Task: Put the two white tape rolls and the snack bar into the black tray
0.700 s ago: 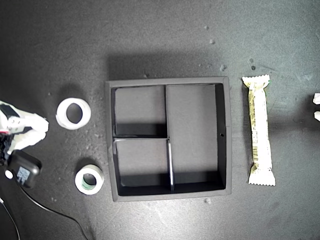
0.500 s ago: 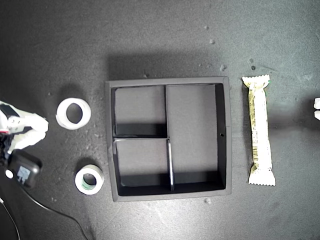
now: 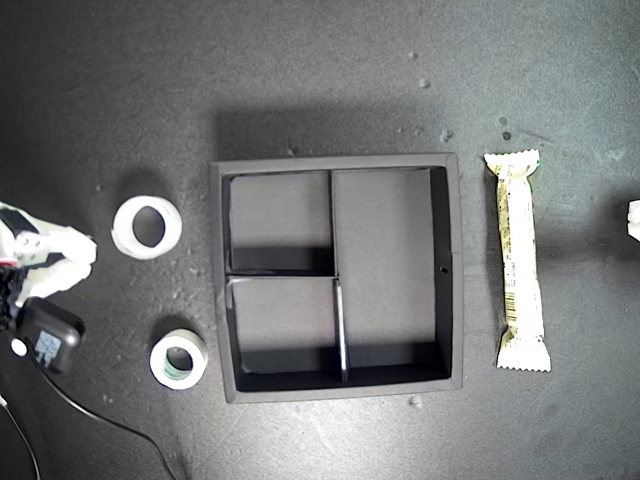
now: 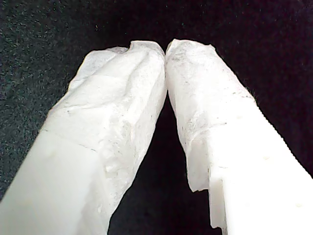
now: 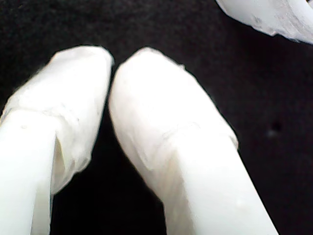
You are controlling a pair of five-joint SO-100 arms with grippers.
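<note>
An arm [image 3: 45,262] sits at the exterior view's nine o'clock edge. Two white tape rolls lie on the surface [image 3: 300,80]: the thin wide roll [image 3: 122,230] at ten o'clock of the one black tray [image 3: 455,270], the green-cored roll [image 3: 160,365] at eight. One snack bar [image 3: 522,260] lies at three o'clock. None has moved; the arm tip [image 3: 634,212] at the three o'clock edge has closed its fingers. My first hand [image 4: 165,49] and my second hand [image 5: 111,63] are both pressed together, empty.
</note>
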